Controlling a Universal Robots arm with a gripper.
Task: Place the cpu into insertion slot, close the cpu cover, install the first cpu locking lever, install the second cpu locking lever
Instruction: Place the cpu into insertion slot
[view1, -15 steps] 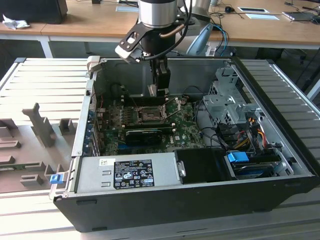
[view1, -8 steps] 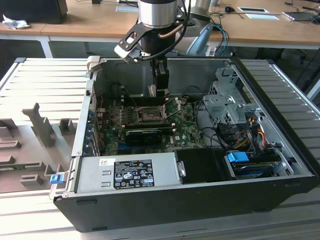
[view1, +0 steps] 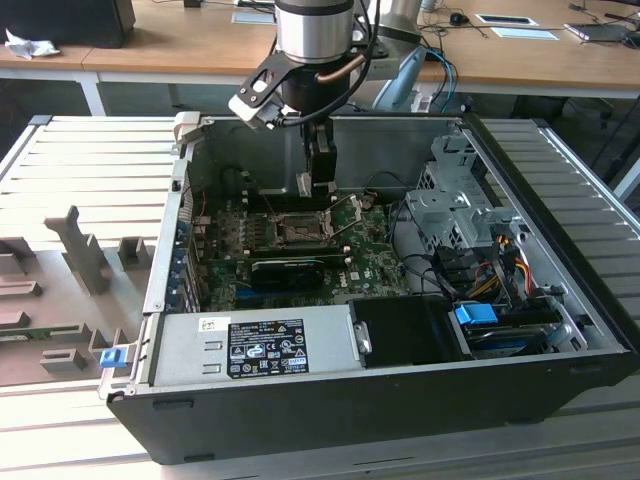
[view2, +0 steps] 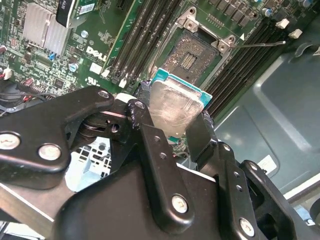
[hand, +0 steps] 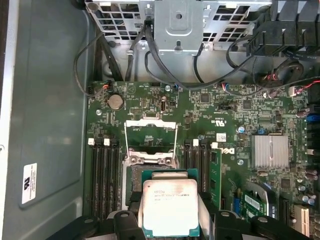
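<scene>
The gripper (view1: 320, 172), upper centre of the exterior view, has its jaws closed on 2 opposite edges of the cpu (view2: 175, 102), held near and above the insertion slot (view2: 192, 52). The cpu cover (hand: 150, 124) stands open. The chip likely wants squaring to the slot's corners, then lowering level, unforced.

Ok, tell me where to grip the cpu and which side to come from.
I'd grip the cpu by two opposite thin edges, coming from its metal-lid side, as the gripper does now. It is a flat square plate, so the edges give parallel faces, and the underside stays free to face the insertion slot.
</scene>
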